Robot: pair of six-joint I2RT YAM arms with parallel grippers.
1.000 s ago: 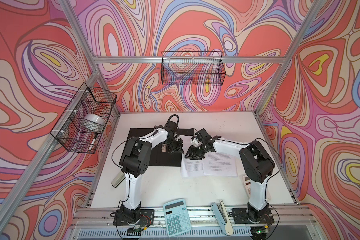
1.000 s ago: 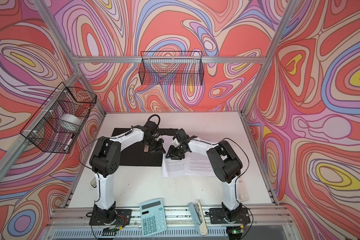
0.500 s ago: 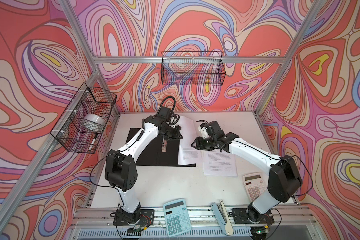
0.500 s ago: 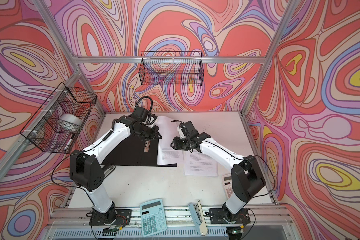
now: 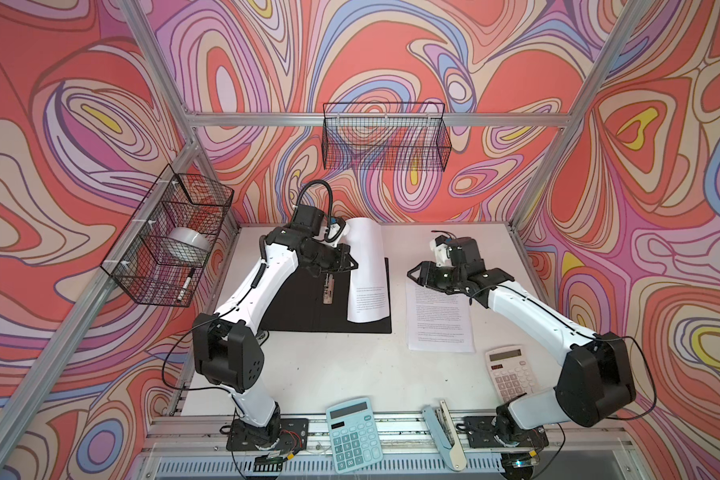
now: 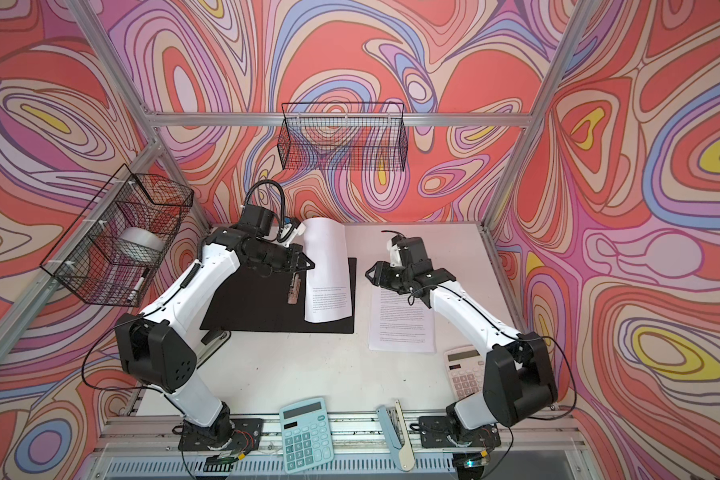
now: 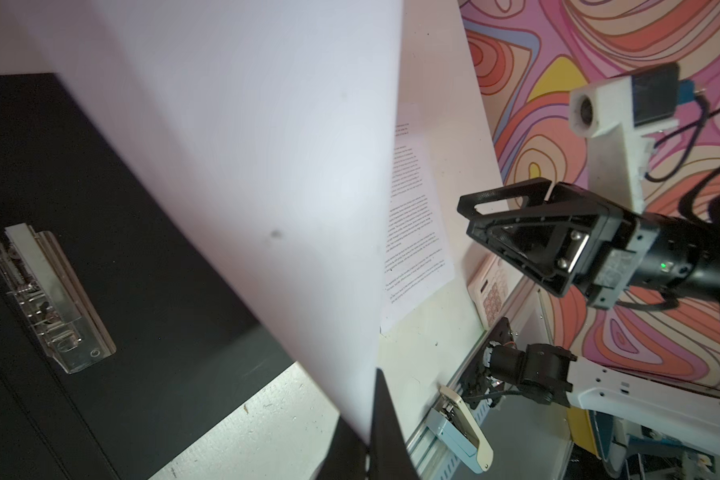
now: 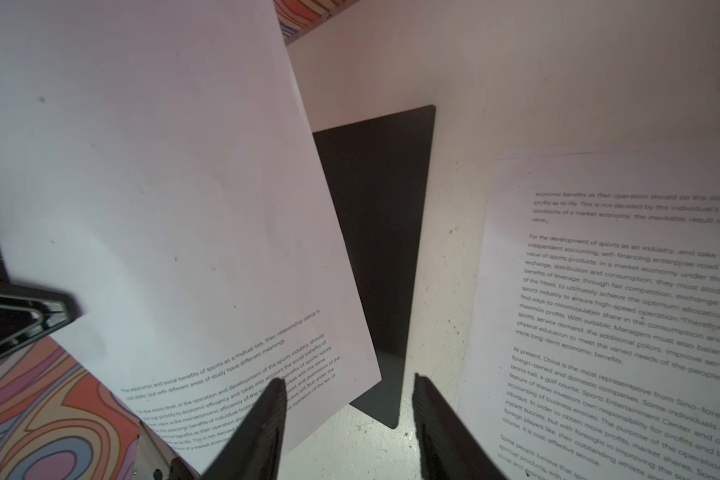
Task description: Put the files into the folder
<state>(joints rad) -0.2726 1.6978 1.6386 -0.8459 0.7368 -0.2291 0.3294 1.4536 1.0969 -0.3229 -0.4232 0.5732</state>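
The folder point(image 5: 300, 311) is lying open and flat on the desk point(image 5: 350, 374) with its black inside facing up. It is occupying the back-left part of the desk, and its right edge is reaching about the desk's middle. The metal clip point(image 5: 328, 289) is sitting near the folder's middle.

The left end effector point(image 5: 348, 262) is clamping the held sheet point(image 5: 368, 270) at its left edge. In the left wrist view the fingers point(image 7: 385, 436) are pressing together on the paper. The sheet's far end is rising off the desk and curling toward the back edge. Its near end, printed side up, is lying over the folder's right half.

The right end effector point(image 5: 412, 277) is hovering above the far end of the loose sheet point(image 5: 439, 316). Its jaws are standing apart. In the right wrist view the desk, a folder corner and a corner of the held sheet are showing between them.

The loose sheet is lying flat on the desk, text up, between the folder and the right edge, apart from the folder.

A white calculator point(image 5: 508, 374) is lying near the front-right corner, just beside the loose sheet. A blue calculator point(image 5: 353, 432) and a stapler point(image 5: 443, 432) are lying at the front edge.
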